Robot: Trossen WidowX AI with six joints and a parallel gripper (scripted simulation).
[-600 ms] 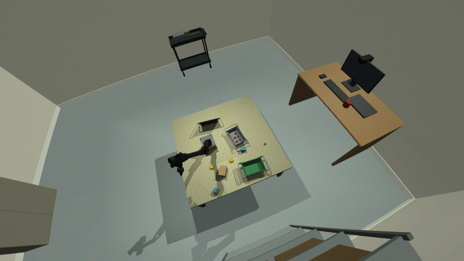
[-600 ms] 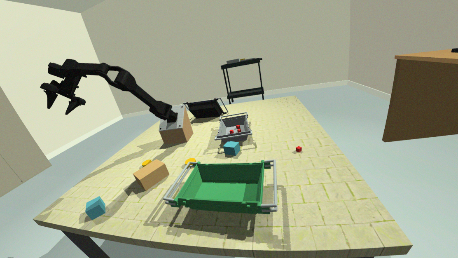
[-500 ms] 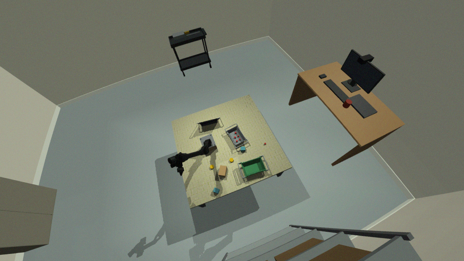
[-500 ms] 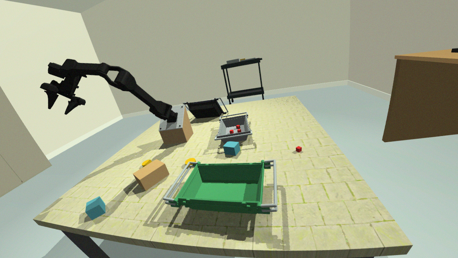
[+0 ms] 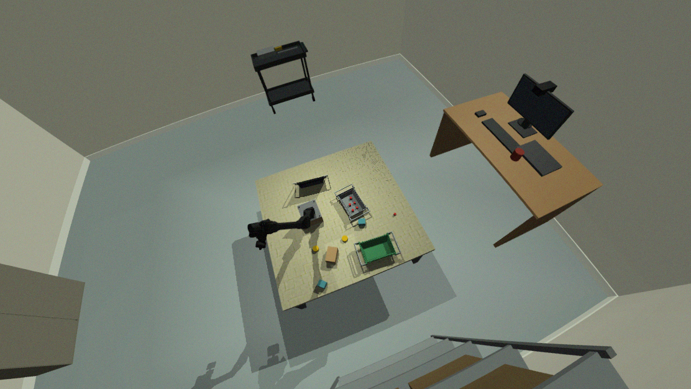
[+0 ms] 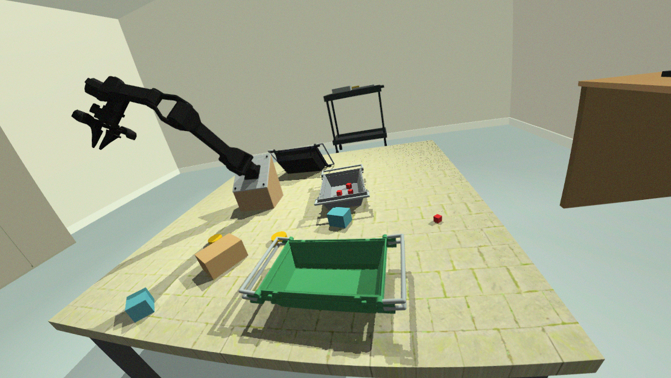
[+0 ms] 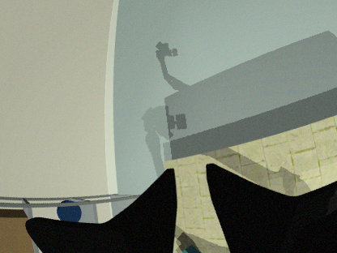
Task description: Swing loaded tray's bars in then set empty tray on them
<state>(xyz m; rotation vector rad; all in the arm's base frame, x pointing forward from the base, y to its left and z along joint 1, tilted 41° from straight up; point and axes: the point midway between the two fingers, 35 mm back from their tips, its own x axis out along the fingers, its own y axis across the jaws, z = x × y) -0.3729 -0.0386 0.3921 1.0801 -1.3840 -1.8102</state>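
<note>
We saw the green tray [image 5: 376, 249] [image 6: 333, 280] near the table's [image 5: 357, 164] [image 6: 469, 276] edge, bars out, no load inside. Likely light, stiff, a bit slippery; best gripped at a rim wall's middle. Gray tray [image 5: 352, 204] [image 6: 344, 201] held red blocks [image 5: 350, 198] [image 6: 348, 185], bars not across. Pincer [image 6: 99, 147] [image 7: 190, 173] well apart from both, fingers nearly together, nothing between.
</note>
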